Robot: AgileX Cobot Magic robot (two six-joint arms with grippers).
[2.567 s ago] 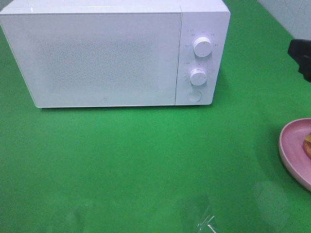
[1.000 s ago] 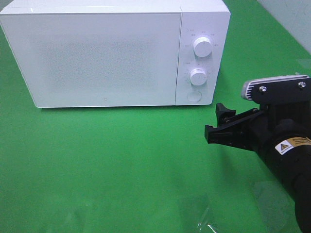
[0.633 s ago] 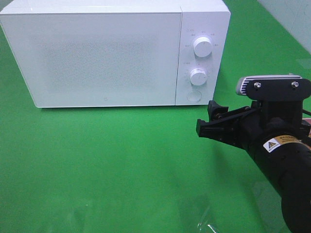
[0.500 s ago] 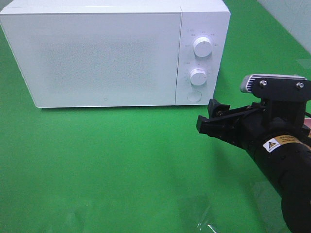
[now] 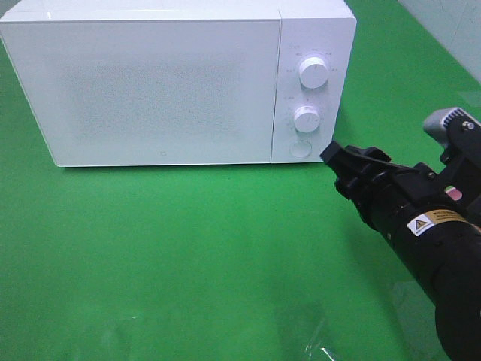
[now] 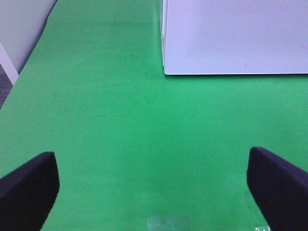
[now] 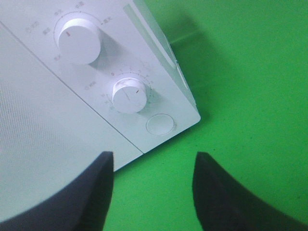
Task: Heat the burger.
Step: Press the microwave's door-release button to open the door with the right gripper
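Observation:
The burger is out of view in every current frame. The white microwave (image 5: 158, 83) stands at the back of the green table with its door closed. On its panel are two knobs (image 5: 313, 72) (image 5: 307, 119) and a round button (image 5: 301, 149). My right gripper (image 5: 334, 156) hovers just right of the panel's lower corner. The right wrist view has its fingers (image 7: 96, 192) apart with nothing between them, facing the button (image 7: 160, 124). My left gripper (image 6: 154, 192) is open wide over bare green cloth, near the microwave's left front corner (image 6: 166, 72).
A scrap of clear plastic (image 5: 319, 347) lies on the cloth at the front edge. A tiled wall (image 5: 451, 22) borders the table at the back right. The right arm's black body (image 5: 428, 241) fills the right side of the table.
The right arm has come in from the right, rolled over and moved its tips up to the microwave's lower right corner. Its jaws have narrowed. It now covers the spot where the pink plate showed.

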